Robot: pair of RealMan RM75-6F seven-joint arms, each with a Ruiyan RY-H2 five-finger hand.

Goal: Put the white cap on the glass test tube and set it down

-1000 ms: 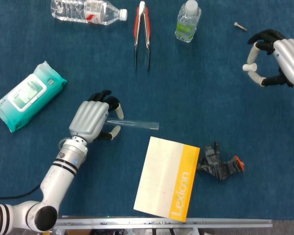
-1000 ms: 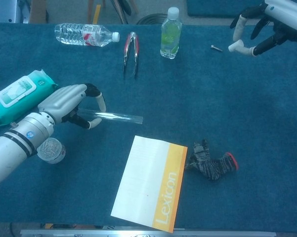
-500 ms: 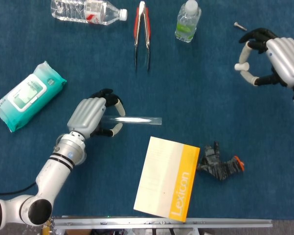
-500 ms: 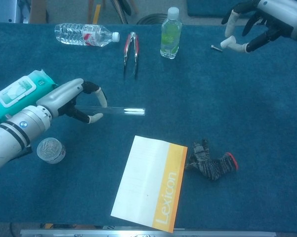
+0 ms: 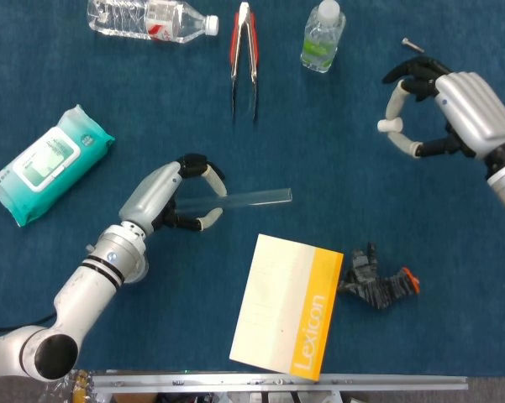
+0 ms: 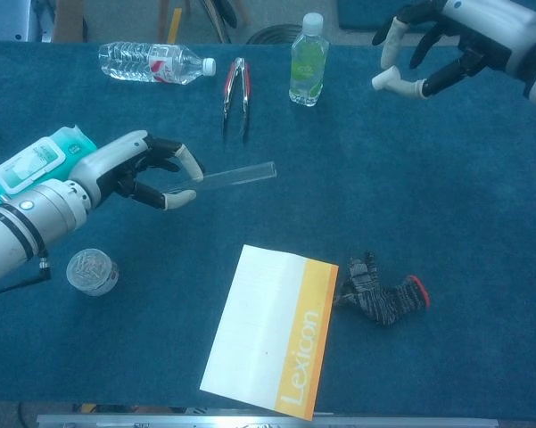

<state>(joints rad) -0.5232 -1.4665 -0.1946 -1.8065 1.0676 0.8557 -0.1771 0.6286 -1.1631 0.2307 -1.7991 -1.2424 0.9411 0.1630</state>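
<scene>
Glass test tube (image 5: 235, 200) sits pinched in the left hand (image 5: 172, 200), raised above the table left of centre, open end pointing right. Far right, the right hand (image 5: 441, 113) curls around the white cap (image 5: 390, 126). Capping and setting down remain.

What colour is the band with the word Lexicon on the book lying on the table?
Orange-yellow, on a cream-white book cover; clearest in the head view.
</scene>
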